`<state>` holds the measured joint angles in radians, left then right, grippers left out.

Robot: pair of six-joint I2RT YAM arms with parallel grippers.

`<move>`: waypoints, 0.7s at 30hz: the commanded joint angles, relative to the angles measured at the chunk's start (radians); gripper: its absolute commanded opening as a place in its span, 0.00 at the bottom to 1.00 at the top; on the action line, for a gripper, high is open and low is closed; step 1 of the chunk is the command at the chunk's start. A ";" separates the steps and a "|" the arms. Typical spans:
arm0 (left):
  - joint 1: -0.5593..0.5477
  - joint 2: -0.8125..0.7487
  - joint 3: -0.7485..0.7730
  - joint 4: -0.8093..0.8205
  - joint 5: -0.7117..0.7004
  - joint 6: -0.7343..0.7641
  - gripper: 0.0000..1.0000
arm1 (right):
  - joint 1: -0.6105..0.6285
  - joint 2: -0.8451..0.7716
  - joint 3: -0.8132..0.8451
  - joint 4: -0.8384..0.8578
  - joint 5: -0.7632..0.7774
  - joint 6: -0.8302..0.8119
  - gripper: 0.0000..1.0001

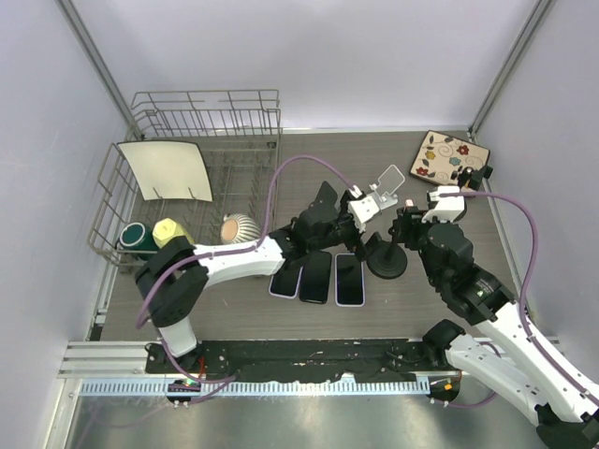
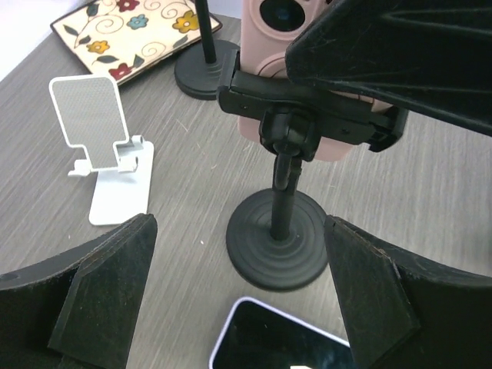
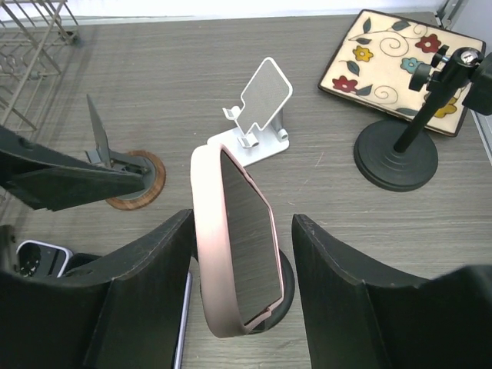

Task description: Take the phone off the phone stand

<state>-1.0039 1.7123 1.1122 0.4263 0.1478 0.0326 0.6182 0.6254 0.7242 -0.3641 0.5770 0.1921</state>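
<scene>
Gaping empty, left gripper (image 2: 238, 231) and right gripper (image 3: 242, 223) are flanking the phone stand (image 2: 278, 246), its phone (image 3: 238, 246) not yet removed.

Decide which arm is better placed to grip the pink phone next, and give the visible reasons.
Right. The right arm's fingers, open, flank the pink phone, ready to close on its edges. The left arm's fingers face the back of the black stand's clamp, straddling its stem, not the phone.
</scene>
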 commanded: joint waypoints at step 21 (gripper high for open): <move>-0.007 0.270 0.175 0.356 0.183 -0.054 0.70 | 0.002 0.050 0.035 0.005 0.050 0.003 0.47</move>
<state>-1.0061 1.9602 1.2400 0.6930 0.2890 0.0227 0.6182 0.6704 0.7246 -0.3893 0.6113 0.1909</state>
